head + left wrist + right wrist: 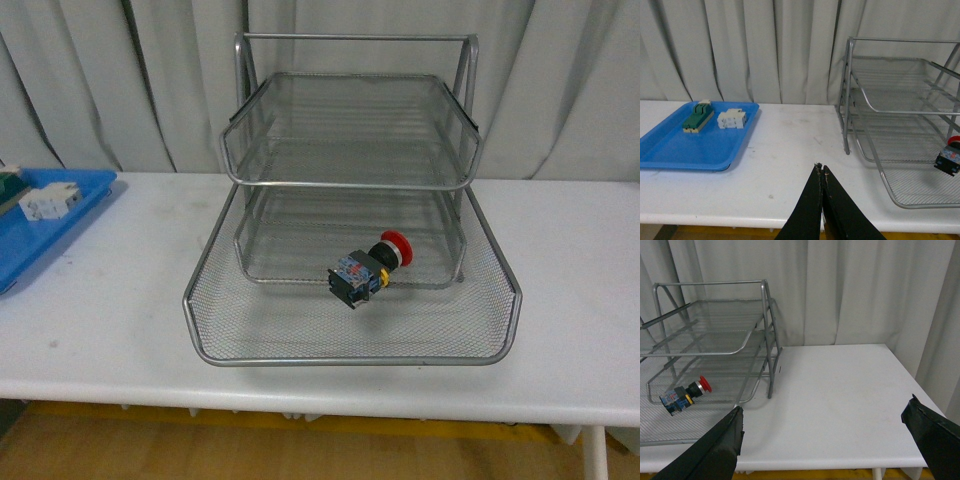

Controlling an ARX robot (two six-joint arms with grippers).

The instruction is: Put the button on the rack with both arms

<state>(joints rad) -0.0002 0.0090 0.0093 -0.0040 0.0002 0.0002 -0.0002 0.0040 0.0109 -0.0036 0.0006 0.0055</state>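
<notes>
On the lowest tier of the rack (350, 358) lies the button (368, 268) — placed, I judge; left pincer (821, 172) clenched empty, right pincer (825, 407) released (draw the 2 back level, clear of the wire rim).

From my left wrist, the button (950, 157) and the rack (910, 135) run off the picture's edge. Out front, the blue tray (38, 242) is cut off too, and the button's label is too small to read.
</notes>
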